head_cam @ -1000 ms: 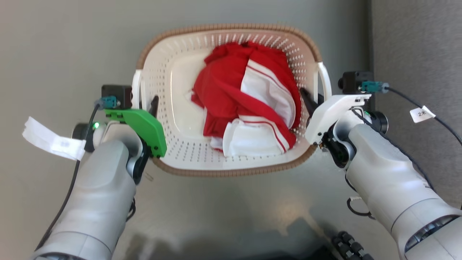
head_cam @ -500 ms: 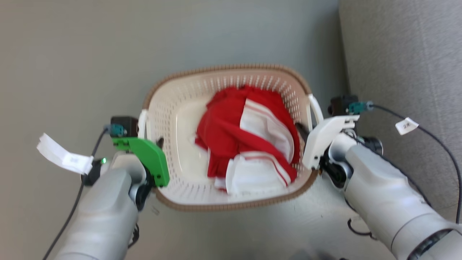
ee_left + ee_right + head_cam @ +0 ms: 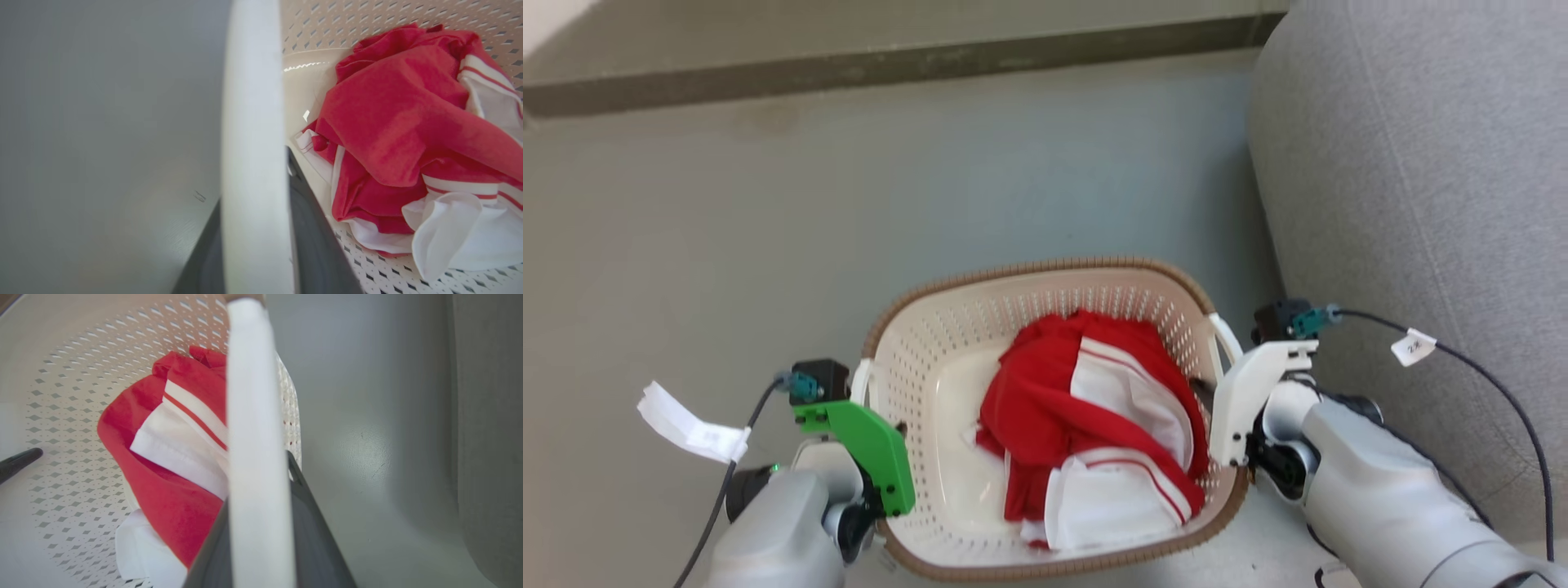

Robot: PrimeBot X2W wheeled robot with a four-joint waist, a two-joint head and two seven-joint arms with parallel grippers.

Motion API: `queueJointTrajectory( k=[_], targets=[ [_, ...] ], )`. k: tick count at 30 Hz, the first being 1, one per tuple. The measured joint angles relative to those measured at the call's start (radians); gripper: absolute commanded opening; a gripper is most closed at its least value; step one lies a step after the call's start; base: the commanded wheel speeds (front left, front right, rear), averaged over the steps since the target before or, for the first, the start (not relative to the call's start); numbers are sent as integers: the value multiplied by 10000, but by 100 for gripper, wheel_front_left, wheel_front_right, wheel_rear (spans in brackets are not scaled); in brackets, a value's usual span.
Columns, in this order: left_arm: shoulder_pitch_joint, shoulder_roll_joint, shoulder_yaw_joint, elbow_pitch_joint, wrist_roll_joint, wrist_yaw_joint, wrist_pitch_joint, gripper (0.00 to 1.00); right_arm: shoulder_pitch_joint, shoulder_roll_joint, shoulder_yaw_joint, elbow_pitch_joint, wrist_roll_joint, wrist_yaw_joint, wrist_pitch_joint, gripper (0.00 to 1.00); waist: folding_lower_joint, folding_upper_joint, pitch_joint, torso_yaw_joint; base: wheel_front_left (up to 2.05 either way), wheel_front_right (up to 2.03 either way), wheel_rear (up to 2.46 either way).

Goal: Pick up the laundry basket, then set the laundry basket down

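Evidently the laundry basket [image 3: 1045, 266] is gripped at both sides: the left end effector [image 3: 254, 179] is closed on the left handle [image 3: 251, 102] and the right end effector [image 3: 257, 479] on the right handle [image 3: 249, 375]. It seems to be carried above the floor [image 3: 849, 204], beside the sofa [image 3: 1421, 163]. If one side is raised faster, the clothes [image 3: 1086, 408] could be spilled.

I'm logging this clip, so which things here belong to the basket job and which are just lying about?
Job: laundry basket; left gripper and right gripper, both clamped on it.
Bystanders: red-and-white clothes inside it; grey sofa; floor.
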Motion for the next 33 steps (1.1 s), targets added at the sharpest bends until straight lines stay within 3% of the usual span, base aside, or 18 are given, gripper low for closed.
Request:
queueJointTrajectory(
  k=[18,33],
  targets=[
    [1058,4,-495,90,-719,29,907,0,1013,-46,629,-19,677,-82,1016,0,0,0,-2164,-194,0,0,0],
    [1059,0,-633,102,-966,29,949,0,1012,-305,934,-299,1078,-84,1141,0,0,0,-2374,-277,0,0,0]
  ],
)
